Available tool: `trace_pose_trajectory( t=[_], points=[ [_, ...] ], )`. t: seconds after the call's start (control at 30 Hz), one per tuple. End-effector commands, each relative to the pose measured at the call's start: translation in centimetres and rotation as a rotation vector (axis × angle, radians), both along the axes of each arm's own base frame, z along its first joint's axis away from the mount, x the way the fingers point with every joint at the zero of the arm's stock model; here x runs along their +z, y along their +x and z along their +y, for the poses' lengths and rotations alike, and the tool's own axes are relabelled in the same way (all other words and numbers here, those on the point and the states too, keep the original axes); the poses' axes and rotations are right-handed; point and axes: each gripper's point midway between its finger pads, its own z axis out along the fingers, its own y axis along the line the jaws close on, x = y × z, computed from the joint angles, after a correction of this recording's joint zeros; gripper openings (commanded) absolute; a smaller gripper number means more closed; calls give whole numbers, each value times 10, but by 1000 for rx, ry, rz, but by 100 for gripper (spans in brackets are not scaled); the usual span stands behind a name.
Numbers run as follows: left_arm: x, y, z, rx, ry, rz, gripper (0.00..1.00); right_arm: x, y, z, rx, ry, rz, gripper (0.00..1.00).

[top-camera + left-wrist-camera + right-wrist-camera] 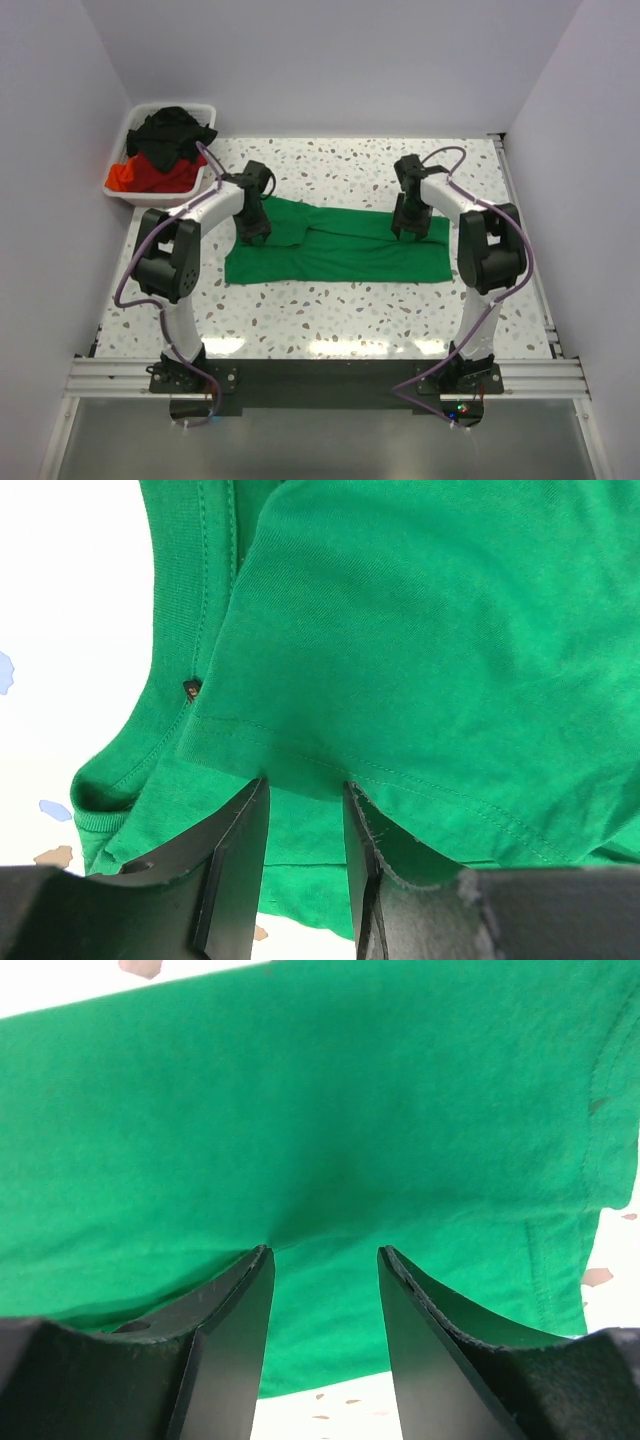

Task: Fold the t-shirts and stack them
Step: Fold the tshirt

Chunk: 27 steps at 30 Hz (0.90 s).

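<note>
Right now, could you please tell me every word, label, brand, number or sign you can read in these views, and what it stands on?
None can be read.
The bright green fabric t-shirt bears no print.
A small dark tag by its collar is too small to read.
The white plastic bin shows no lettering.

You have no readable text, number or brand in any view. The only label-like thing is a small dark tab (192, 688) by the collar seam of the bright green soft-fabric t-shirt (420, 630), and it is too small to read.
</note>
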Motion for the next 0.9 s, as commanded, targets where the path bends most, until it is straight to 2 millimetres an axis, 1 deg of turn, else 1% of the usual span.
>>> trace_pose_trajectory(
  t=[0.0, 0.07, 0.17, 0.3, 0.4, 0.5, 0.63, 0.7, 0.77, 0.8, 0.83, 0.87],
  points=[
    [13, 5, 0, 33, -24, -44, 41, -3, 9, 1, 6, 23, -27, 51],
    [9, 5, 1, 36, -23, -41, 41, -7, 8, 1, 4, 26, -20, 51],
    [-1, 1, 2, 44, -20, -16, 41, -15, 3, 1, 7, 33, -2, 52],
    [-11, -2, 3, 51, -27, 7, 41, -28, -10, 1, 9, 39, 32, 52],
    [-16, -3, 5, 58, -28, 17, 41, -34, -17, 2, 7, 51, 49, 52],
    [-21, -2, 6, 66, -32, 28, 41, -36, -18, 3, 4, 57, 53, 52],
    [-23, 4, 12, 81, -32, 25, 41, -38, -24, 4, -1, 68, 62, 52],
    [-24, 11, 16, 91, -32, 21, 41, -42, -31, 5, -4, 77, 73, 52],
    [-22, 22, 18, 88, -34, 4, 41, -43, -36, 7, -12, 93, 78, 52],
    [-25, 25, 19, 89, -29, 9, 41, -46, -40, 7, -14, 98, 82, 52],
    [-20, 34, 18, 79, -33, -10, 41, -45, -41, 7, -24, 105, 77, 52],
    [-25, 37, 19, 80, -28, 0, 41, -46, -43, 9, -25, 117, 75, 51]
  ],
)
